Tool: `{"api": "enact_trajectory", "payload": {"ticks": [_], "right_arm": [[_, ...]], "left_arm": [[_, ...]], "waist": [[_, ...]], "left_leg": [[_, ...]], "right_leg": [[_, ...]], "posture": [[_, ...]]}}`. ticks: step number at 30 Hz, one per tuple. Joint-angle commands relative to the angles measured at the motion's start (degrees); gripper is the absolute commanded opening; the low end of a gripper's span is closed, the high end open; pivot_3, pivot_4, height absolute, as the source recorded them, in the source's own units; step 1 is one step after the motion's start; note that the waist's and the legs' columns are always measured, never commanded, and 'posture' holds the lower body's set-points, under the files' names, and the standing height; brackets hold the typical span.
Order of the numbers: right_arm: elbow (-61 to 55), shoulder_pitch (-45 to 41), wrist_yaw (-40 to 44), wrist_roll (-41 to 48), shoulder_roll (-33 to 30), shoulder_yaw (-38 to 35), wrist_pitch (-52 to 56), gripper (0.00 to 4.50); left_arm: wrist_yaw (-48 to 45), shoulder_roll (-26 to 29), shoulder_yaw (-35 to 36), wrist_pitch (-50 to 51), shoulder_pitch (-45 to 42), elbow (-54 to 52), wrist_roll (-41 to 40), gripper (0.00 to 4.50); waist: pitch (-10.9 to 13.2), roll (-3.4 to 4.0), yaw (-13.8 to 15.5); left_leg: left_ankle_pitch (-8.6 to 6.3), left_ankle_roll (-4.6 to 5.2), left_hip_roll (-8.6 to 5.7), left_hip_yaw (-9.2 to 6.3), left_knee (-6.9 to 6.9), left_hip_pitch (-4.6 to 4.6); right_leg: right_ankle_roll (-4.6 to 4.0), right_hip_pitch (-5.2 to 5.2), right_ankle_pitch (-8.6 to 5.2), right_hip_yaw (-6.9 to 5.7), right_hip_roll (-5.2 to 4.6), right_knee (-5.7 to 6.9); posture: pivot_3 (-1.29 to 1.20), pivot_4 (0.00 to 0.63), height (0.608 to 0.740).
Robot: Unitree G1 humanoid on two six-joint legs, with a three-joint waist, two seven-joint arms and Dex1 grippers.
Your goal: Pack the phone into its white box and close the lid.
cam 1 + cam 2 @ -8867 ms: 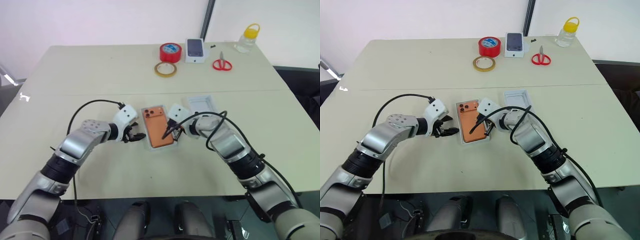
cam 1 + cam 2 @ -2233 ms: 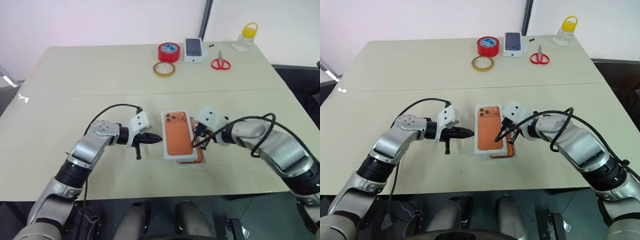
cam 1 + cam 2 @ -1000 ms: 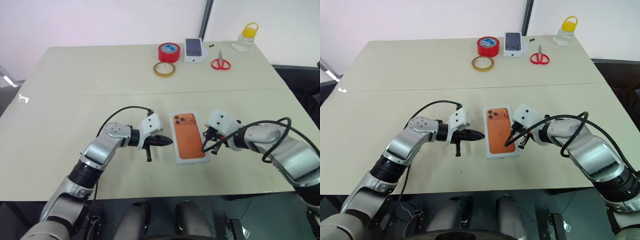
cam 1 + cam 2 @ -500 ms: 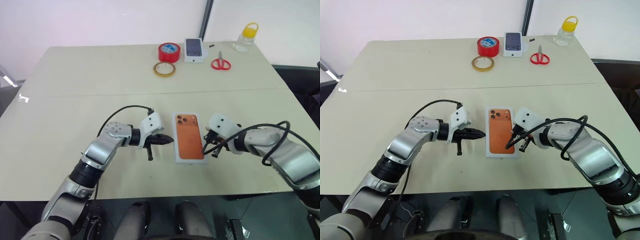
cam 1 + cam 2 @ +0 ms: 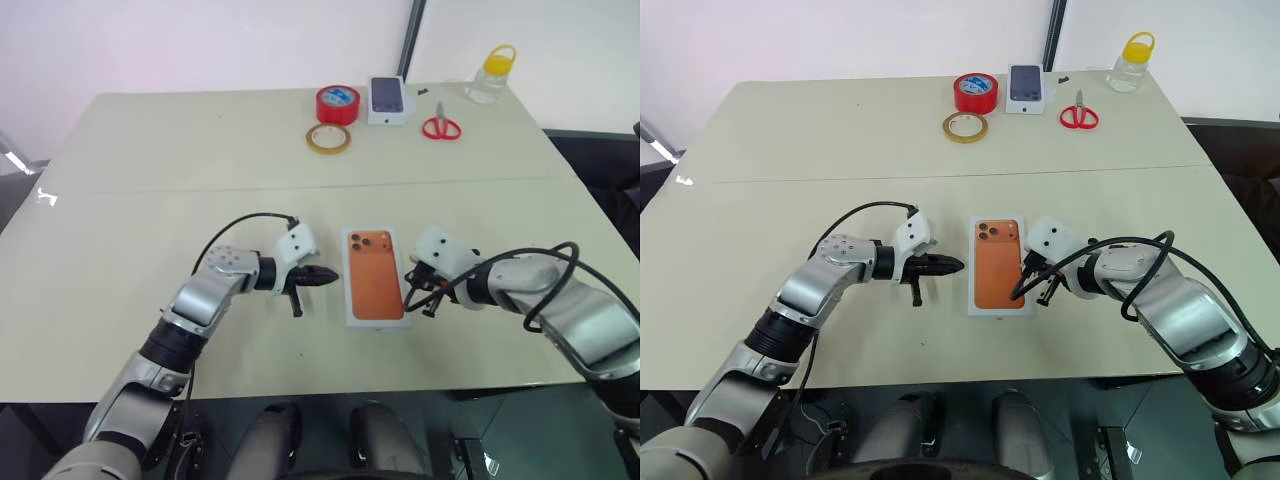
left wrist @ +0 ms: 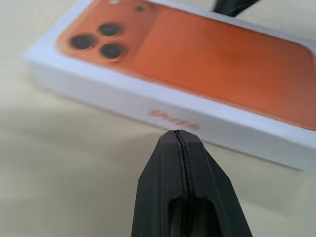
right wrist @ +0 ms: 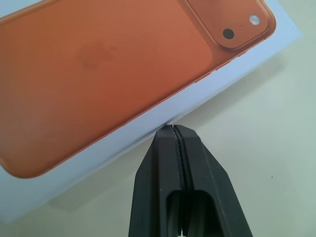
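Box [image 5: 374,288] now squared up mid-bench [image 5: 150,180], lid on with its orange phone print up, so the phone's sealed inside. Left gripper [image 5: 332,278] backed off slightly; right gripper [image 5: 405,301] at the edge. Both sets of fingers pinched shut, empty. Looks done.

You're looking at a matt white cardboard lid [image 5: 375,276] whose top carries a smooth, satin orange phone print. The black fingers [image 6: 182,197] look like matt moulded plastic. The table [image 5: 200,150] beneath has a pale, dull, smooth finish. Farther back, a glossy red tape roll [image 5: 340,104] and a clear plastic bottle [image 5: 494,78].
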Motion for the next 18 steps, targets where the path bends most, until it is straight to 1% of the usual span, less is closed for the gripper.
{"api": "enact_trajectory", "payload": {"ticks": [1, 4, 6, 8, 11, 14, 16, 18], "right_arm": [[0.57, 1.85, 3.4, -0.1, -3.36, -6.24, -6.41, 0.02], [0.35, 5.47, 7.35, 0.94, -5.49, -10.06, -12.15, 0.02], [-1.42, 7.65, 9.77, 3.77, -5.38, -12.34, -12.29, 0.02], [-3.78, 9.86, 11.01, 5.64, -4.88, -12.71, -11.99, 0.02], [-6.41, 12.93, 10.45, 6.15, -3.71, -11.05, -11.64, 0.02], [-7.22, 14.7, 8.17, 5.51, -2.0, -9.12, -10.03, 0.02], [-6.6, 16.09, 5.98, 3.66, -1.52, -7.13, -8.92, 0.02], [-5.94, 16.95, 4.84, 2.6, -1.59, -6.35, -8.35, 0.02]], "left_arm": [[1.86, -0.82, 5.92, 0.17, -4.89, 1.91, -2.9, 0.0], [2.4, -1.85, 7.3, -0.37, -8.38, 5.46, -3.16, 0.0], [1.98, -3.18, 6.4, -1.73, -10.65, 7.71, -2.38, 0.0], [1.55, -4.97, 4.29, -3.24, -12.58, 10.22, -0.87, 0.0], [1.09, -7.4, 0.07, -6.5, -13.91, 14.38, 2.86, 0.0], [1.16, -9.02, -3.47, -8.6, -14.5, 18.69, 6.41, 0.0], [0.28, -9.13, -6.29, -9.47, -14.11, 20.29, 8.89, 0.0], [0.03, -9.25, -7.51, -9.99, -13.84, 21.11, 10.31, 0.0]], "waist": [[0.01, -0.02, 0.23], [0.02, -0.04, 0.79], [0.01, -0.05, 0.95], [0.02, -0.06, 1.2], [0.02, -0.07, 1.32], [0.02, -0.08, 1.2], [0.0, -0.09, 1.22], [-0.07, -0.11, 1.31]], "left_leg": [[0.0, 0.0, -0.01, 0.0, 0.01, 0.0], [-0.01, 0.01, -0.03, 0.0, 0.08, -0.01], [-0.01, 0.01, -0.03, 0.02, 0.07, -0.01], [0.0, 0.0, -0.02, 0.02, 0.06, -0.01], [0.0, 0.0, -0.02, 0.02, 0.09, -0.01], [0.0, 0.0, -0.03, 0.04, 0.1, -0.01], [0.0, 0.0, -0.01, 0.03, 0.09, 0.0], [0.0, 0.0, -0.01, 0.03, 0.09, 0.03]], "right_leg": [[0.0, 0.0, 0.0, 0.0, 0.0, 0.0], [0.01, 0.07, 0.0, -0.05, -0.02, -0.04], [0.02, 0.07, -0.01, -0.04, -0.02, -0.06], [0.02, 0.07, 0.0, -0.04, -0.02, -0.05], [0.02, 0.1, 0.0, -0.05, -0.01, -0.04], [0.02, 0.09, 0.0, -0.02, -0.01, -0.04], [0.02, 0.07, 0.0, -0.02, 0.0, -0.02], [0.02, 0.11, 0.0, -0.03, 0.0, -0.02]], "posture": [[0.0, 0.15, 0.74], [0.0, 0.15, 0.74], [0.0, 0.15, 0.74], [0.0, 0.15, 0.74], [0.0, 0.15, 0.74], [0.0, 0.15, 0.74], [0.0, 0.15, 0.74], [0.0, 0.15, 0.74]]}}
